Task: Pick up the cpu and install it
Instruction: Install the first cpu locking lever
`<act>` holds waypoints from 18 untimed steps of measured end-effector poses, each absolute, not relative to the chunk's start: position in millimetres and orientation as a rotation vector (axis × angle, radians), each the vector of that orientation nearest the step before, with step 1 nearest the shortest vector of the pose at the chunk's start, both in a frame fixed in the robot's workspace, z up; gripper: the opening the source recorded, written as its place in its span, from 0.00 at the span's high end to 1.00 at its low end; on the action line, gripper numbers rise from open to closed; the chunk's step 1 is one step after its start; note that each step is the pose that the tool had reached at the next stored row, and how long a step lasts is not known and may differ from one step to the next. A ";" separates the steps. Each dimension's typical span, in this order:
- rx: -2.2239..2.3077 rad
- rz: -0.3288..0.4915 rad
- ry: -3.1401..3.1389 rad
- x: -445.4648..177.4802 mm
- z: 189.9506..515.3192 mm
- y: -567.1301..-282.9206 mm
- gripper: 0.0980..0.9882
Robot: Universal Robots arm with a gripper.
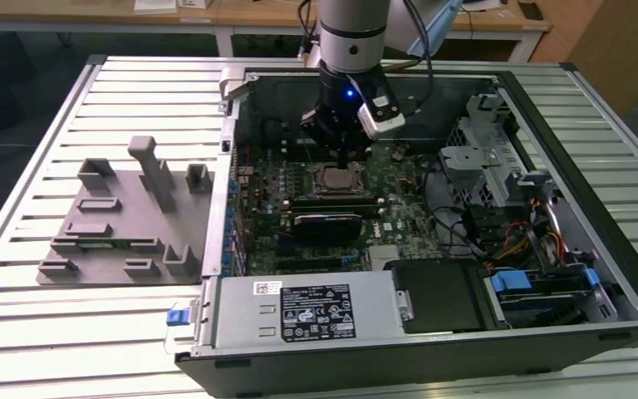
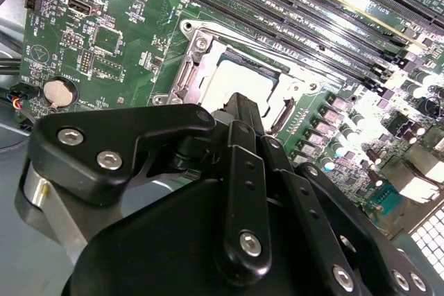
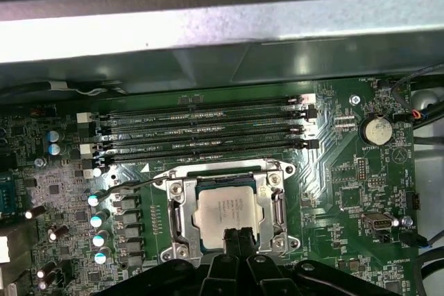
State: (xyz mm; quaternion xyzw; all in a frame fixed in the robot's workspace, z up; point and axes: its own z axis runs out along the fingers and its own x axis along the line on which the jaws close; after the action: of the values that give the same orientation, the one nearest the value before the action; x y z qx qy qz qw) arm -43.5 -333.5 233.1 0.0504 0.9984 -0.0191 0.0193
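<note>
Hovering just above the cpu (image 3: 229, 206), seated flat in its socket (image 3: 177, 207) toward the case's (image 1: 352, 378) far side: gripper (image 3: 239, 235) pinched closed, empty. Probably light, stiff, slick-topped, fragile underneath; best gripped by opposite edges.

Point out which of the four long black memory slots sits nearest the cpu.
The slot bordering the socket frame around the cpu; the other three lie beyond it, toward the case wall.
</note>
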 end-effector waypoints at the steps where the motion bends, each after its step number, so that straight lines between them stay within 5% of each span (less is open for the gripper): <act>1: 0.156 -0.059 3.098 -43.5 233.2 -333.5 0.99; 18: 0.156 -0.059 3.098 -56.9 233.2 -333.5 0.99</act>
State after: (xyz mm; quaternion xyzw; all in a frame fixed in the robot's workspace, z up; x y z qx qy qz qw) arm -56.9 -333.5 233.2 0.0504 0.9984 -0.0191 0.0193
